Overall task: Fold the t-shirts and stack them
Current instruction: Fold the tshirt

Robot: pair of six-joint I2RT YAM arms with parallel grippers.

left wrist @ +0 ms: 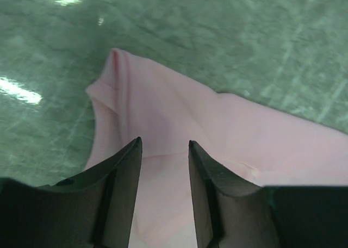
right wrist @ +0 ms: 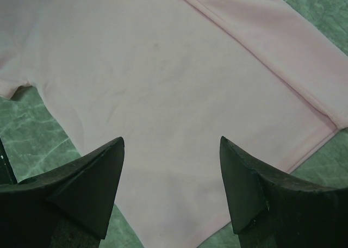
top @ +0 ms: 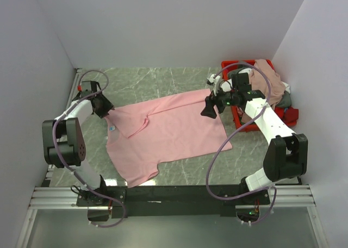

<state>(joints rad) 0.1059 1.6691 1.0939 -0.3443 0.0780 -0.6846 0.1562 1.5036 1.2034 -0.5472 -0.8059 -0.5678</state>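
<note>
A light pink t-shirt [top: 168, 131] lies spread on the green marble table, with its upper-left part folded over on itself. My left gripper [top: 106, 111] hovers at the shirt's left corner. In the left wrist view its jaws [left wrist: 164, 141] stand apart over the pink t-shirt [left wrist: 179, 112], with nothing pinched between them. My right gripper [top: 208, 109] hangs over the shirt's right side, open wide [right wrist: 171, 140], with the flat cloth [right wrist: 163, 68] and its hem below. More t-shirts sit piled at the right: dusty rose [top: 269, 76], grey [top: 286, 100] and red [top: 292, 116].
A red plastic bin [top: 234, 63] stands at the back right and holds the piled shirts, close behind the right arm. White walls close in the table on the left, back and right. Bare marble [top: 147, 79] shows behind the pink shirt.
</note>
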